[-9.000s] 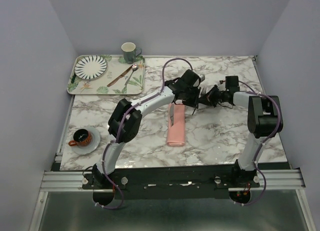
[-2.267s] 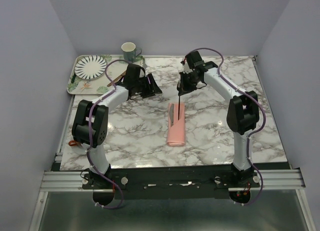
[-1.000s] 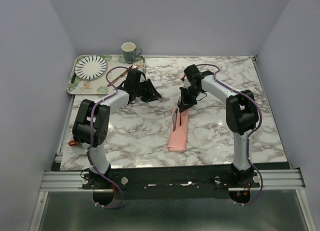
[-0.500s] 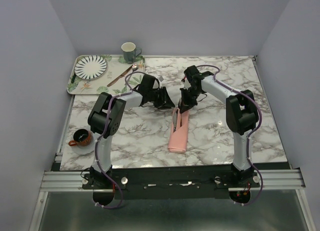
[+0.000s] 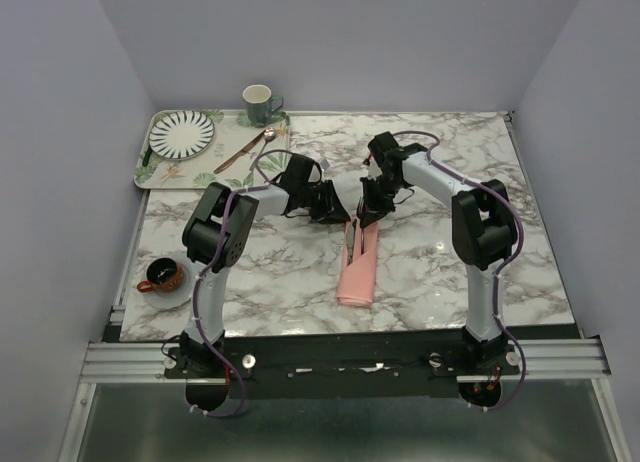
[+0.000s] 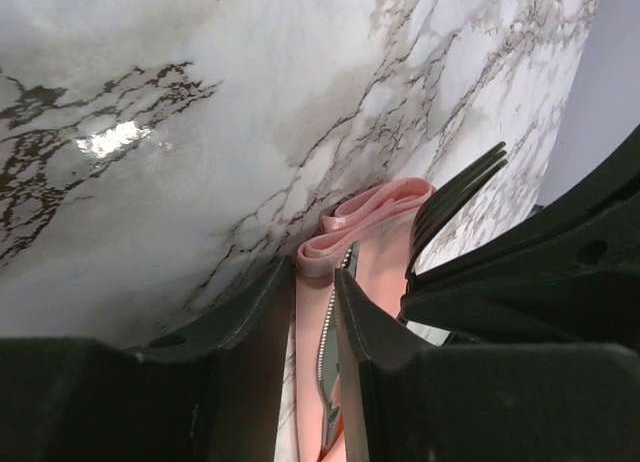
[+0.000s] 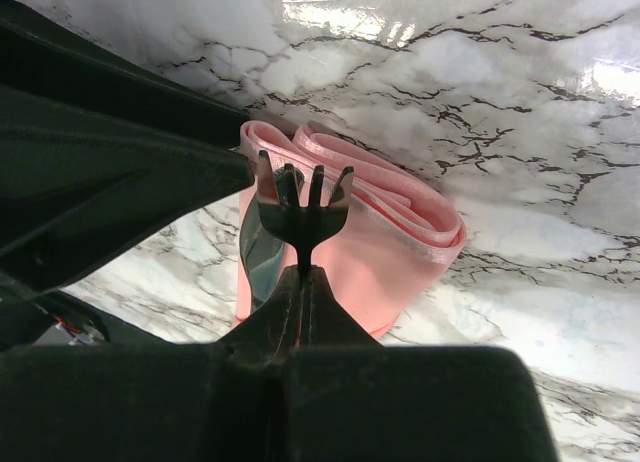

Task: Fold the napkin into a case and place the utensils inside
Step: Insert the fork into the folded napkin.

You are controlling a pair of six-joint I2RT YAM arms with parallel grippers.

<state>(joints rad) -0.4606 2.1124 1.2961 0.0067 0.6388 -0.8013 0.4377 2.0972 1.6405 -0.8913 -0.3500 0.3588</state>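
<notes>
One pink case (image 5: 356, 272) lies mid-table (image 5: 450, 252), its long edges running near to far with a slight tilt and its far, folded end under the two grippers. One knife (image 5: 348, 240) sits inside it, the blade showing at that far mouth. The right gripper (image 7: 302, 282) is clamped tight on the neck of the one fork (image 7: 300, 207), whose four tines point at the layered cloth edge, just above the mouth and beside the blade. The left gripper (image 6: 315, 312) has come in from the left, its two fingers (image 6: 262, 327) narrowly apart on either side of the case's left fold. Whether they pinch the cloth or only straddle it, I cannot tell. The two grippers are close together at the mouth, the fork just beside the left one's inner finger. Bare marble runs from the case's right edge to the table's right side, and also along the near edge. On the left stand one tray (image 5: 215, 174) at the far corner with one plate (image 5: 181, 133), one spoon (image 5: 263, 140) and one brown-handled utensil (image 5: 234, 158), one mug (image 5: 260, 103) on the tray's far right corner, and one cup (image 5: 160, 275) on a saucer at the left edge.
</notes>
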